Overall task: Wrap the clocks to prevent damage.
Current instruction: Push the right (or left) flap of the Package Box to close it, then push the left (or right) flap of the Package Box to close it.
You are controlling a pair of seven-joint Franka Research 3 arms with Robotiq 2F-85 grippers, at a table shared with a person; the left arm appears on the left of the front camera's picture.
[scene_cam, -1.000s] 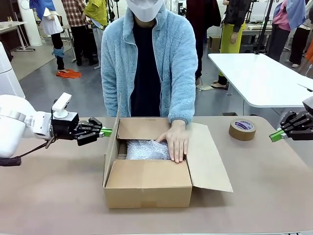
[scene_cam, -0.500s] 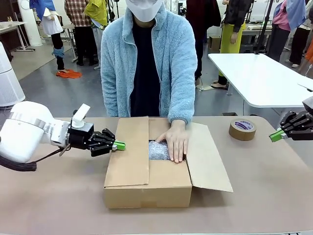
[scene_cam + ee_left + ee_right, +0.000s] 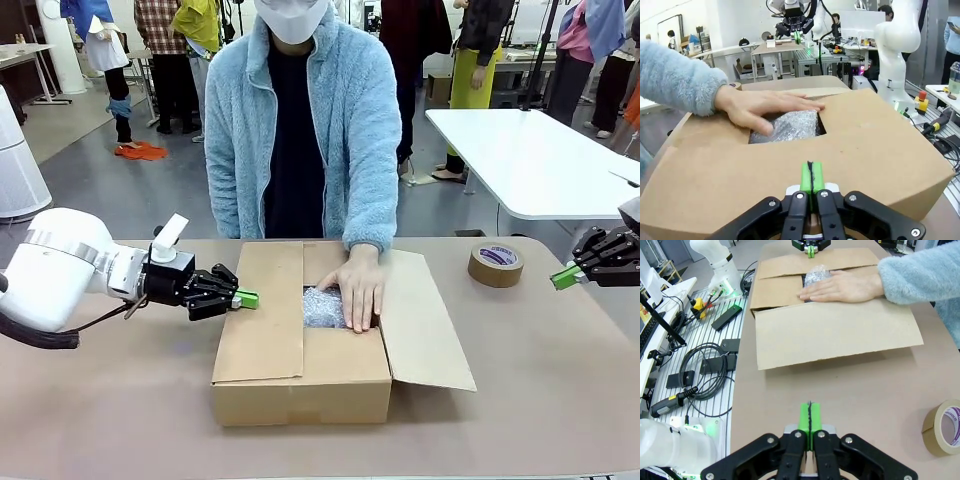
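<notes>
A brown cardboard box (image 3: pixel 300 400) stands mid-table. Inside it lies a bubble-wrapped bundle (image 3: pixel 320 306) (image 3: pixel 790 127) (image 3: pixel 816 275); the clocks themselves are hidden. A person's hand (image 3: pixel 360 290) (image 3: pixel 760 107) (image 3: pixel 840 287) presses flat on the bundle. The box's left flap (image 3: pixel 262 315) lies folded over the opening. My left gripper (image 3: pixel 246 298) (image 3: pixel 810 177) is shut, its green tips at that flap's outer edge. My right gripper (image 3: pixel 562 277) (image 3: pixel 810 420) is shut and holds nothing, hovering near the table's right edge, well away from the box.
The right flap (image 3: pixel 428 320) sticks outward above the table. A roll of brown tape (image 3: pixel 495 264) (image 3: pixel 945 427) sits at the far right. The person stands at the far edge. Cables and equipment (image 3: pixel 700 365) lie beside the table on my side.
My left gripper has swung rightward and pushed the left flap from upright down over the box, covering most of the bundle. The person's hand and my right arm stayed put.
</notes>
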